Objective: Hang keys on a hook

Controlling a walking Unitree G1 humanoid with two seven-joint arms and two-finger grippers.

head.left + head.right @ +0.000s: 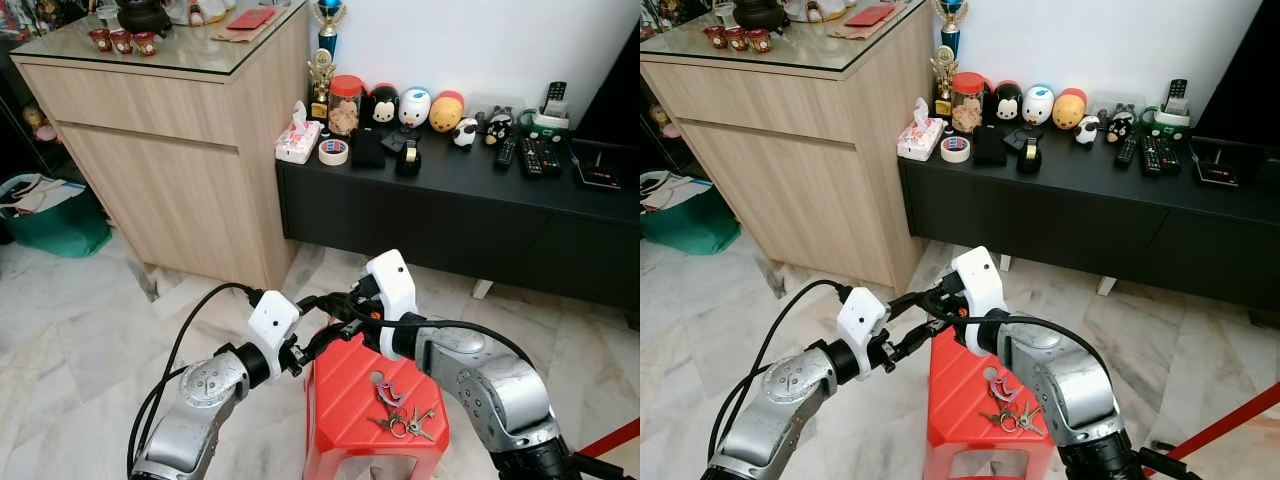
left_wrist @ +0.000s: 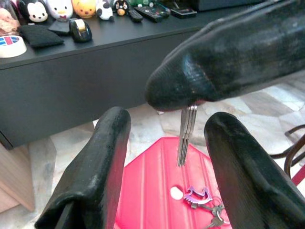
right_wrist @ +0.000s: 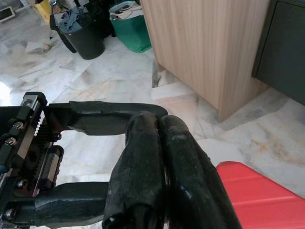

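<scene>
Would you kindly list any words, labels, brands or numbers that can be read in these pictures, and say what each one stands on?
No text can be read in these pictures.
Tissue box: printed pattern, too blurred to read.
Tape roll: red and blue marks, not legible as letters.
Remote controls: buttons too small to read.
Jar: no legible label.
Keys on the red stool: no marking that can be made out.

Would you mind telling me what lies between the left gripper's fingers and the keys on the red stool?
In the left wrist view, the right gripper's shut fingertips cross above; below them, thin silver metal strips hang down, and red stool top reaches the keys.
</scene>
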